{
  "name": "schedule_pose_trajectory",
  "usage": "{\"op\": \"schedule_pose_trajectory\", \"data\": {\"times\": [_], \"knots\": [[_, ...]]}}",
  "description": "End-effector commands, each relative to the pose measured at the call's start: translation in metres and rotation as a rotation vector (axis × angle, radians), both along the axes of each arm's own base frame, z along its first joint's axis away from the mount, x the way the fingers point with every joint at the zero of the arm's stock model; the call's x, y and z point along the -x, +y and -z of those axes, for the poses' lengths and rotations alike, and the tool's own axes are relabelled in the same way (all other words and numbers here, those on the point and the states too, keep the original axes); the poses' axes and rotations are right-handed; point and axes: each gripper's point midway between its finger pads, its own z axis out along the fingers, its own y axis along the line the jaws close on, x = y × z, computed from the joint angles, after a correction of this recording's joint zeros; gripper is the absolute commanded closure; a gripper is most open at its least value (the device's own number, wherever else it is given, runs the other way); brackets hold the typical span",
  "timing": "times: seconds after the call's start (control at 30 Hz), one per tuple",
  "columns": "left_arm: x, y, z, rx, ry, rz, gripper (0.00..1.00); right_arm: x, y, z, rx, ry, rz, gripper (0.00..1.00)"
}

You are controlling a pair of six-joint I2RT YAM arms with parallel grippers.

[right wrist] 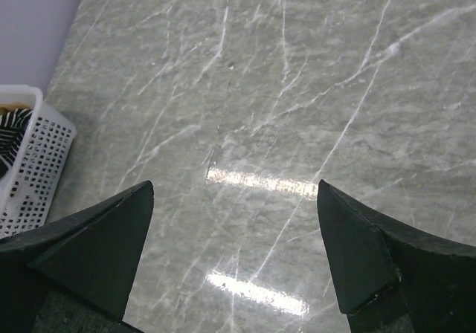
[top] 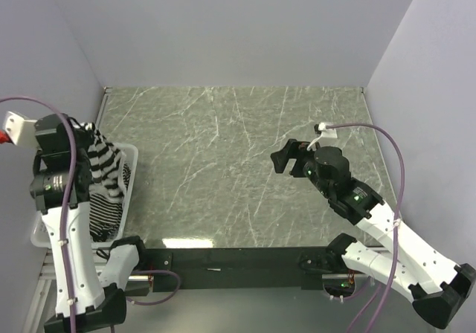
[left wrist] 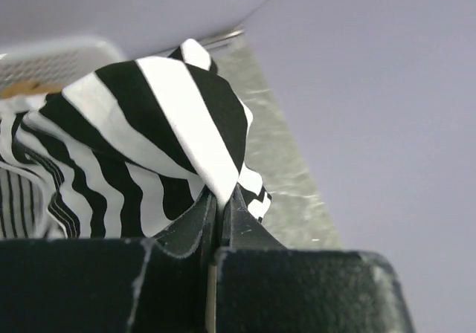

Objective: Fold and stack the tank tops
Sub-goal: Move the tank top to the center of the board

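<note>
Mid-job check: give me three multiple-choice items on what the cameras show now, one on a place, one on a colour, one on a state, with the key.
1. Where does the white basket stand?
A. At the edge of the table, beside the left arm
B. In the middle
C. At the far right corner

2. What does the tank top in the left hand look like?
A. Plain tan-brown
B. Wide black and white stripes
C. Plain blue

3. How is the right hand?
A. Shut on cloth
B. Open and empty
C. Shut on nothing

Key: 1 A, the top view shows it at the left arm's side. 2 B, the left wrist view shows broad stripes pinched in the shut hand. 3 B, its fingers stand wide apart above bare marble.
</note>
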Motion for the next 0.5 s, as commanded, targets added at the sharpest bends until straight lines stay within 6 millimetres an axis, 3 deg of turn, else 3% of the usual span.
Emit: {"op": "schedule_pose_trajectory", "data": {"times": [0.0,0.07,0.23,0.3,0.37,0.4,0.43,0.47], "knots": [[0.005,-0.013,-0.051,-0.051,-0.102,0.089,0.99,-0.004,0.000,-0.028,-0.005,-0.049,-0.004,0.04],[0.006,-0.018,-0.079,-0.072,-0.163,0.123,0.99,-0.005,-0.002,-0.033,0.001,-0.056,0.004,0.04],[-0.011,-0.057,-0.148,-0.113,-0.356,0.362,0.99,-0.012,-0.009,-0.060,-0.001,-0.112,0.052,0.04],[-0.021,-0.072,-0.162,-0.107,-0.402,0.455,0.99,-0.017,-0.022,-0.076,0.012,-0.136,0.122,0.04],[-0.040,-0.098,-0.176,-0.074,-0.444,0.590,0.99,-0.022,-0.034,-0.086,0.026,-0.151,0.178,0.04],[-0.042,-0.127,-0.189,-0.066,-0.476,0.686,0.99,-0.028,-0.042,-0.098,0.020,-0.167,0.210,0.04],[-0.062,-0.131,-0.186,-0.062,-0.459,0.661,1.00,-0.031,-0.047,-0.103,0.018,-0.172,0.225,0.04],[-0.069,-0.154,-0.188,-0.090,-0.451,0.716,0.99,-0.034,-0.051,-0.107,0.014,-0.176,0.235,0.04]]}}
